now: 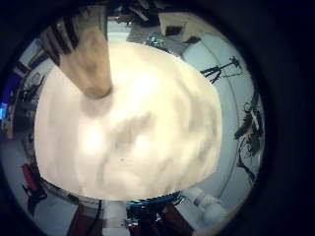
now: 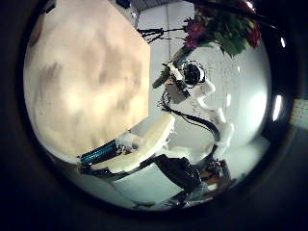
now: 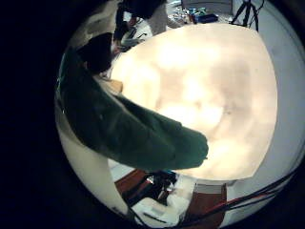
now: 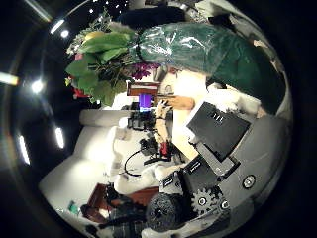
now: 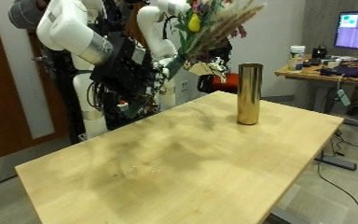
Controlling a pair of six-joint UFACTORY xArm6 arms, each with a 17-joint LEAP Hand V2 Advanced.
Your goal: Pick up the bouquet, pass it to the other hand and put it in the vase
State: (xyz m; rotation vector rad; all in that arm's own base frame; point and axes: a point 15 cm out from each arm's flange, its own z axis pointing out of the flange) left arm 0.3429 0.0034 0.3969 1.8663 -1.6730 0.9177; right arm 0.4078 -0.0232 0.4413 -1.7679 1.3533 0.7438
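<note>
Table [image 5: 167, 159] largely bare; vase [image 5: 249, 93] near far edge.

Just a light wooden table [image 5: 167, 168] up front. Behind it there's a desk [image 5: 332, 75] with a monitor [image 5: 357, 31], cluttered with small stuff I can't really make out.

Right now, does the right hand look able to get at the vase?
Probably yes: the right hand, holding the bouquet, is some way from the vase, but that stands alone on the table with nothing between them.
</note>
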